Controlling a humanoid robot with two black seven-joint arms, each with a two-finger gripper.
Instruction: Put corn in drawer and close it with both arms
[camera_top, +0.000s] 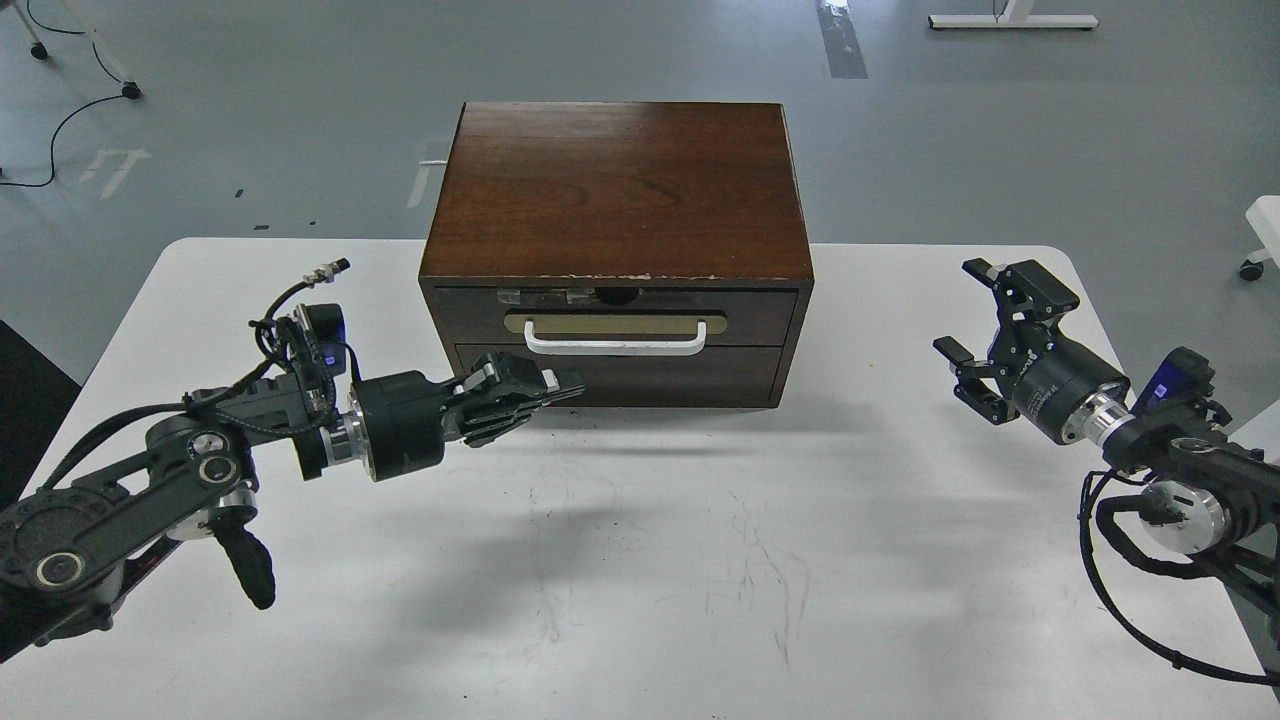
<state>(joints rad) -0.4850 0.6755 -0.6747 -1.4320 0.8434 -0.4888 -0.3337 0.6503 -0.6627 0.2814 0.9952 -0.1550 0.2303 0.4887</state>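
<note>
The dark-brown drawer (760, 315) with its white bar handle (615, 347) sits pushed in, flush with the front of the wooden cabinet (615, 190). The corn is out of view. My left gripper (556, 384) has its fingers together and is empty. It hovers just below the left end of the handle, in front of the plain lower front (680, 375), and is apart from the handle. My right gripper (975, 315) is open and empty, well to the right of the cabinet above the table.
The cabinet stands at the back middle of the white table (640, 560). The table's right edge lies close under my right arm. Grey floor with cables and furniture legs lies beyond the table.
</note>
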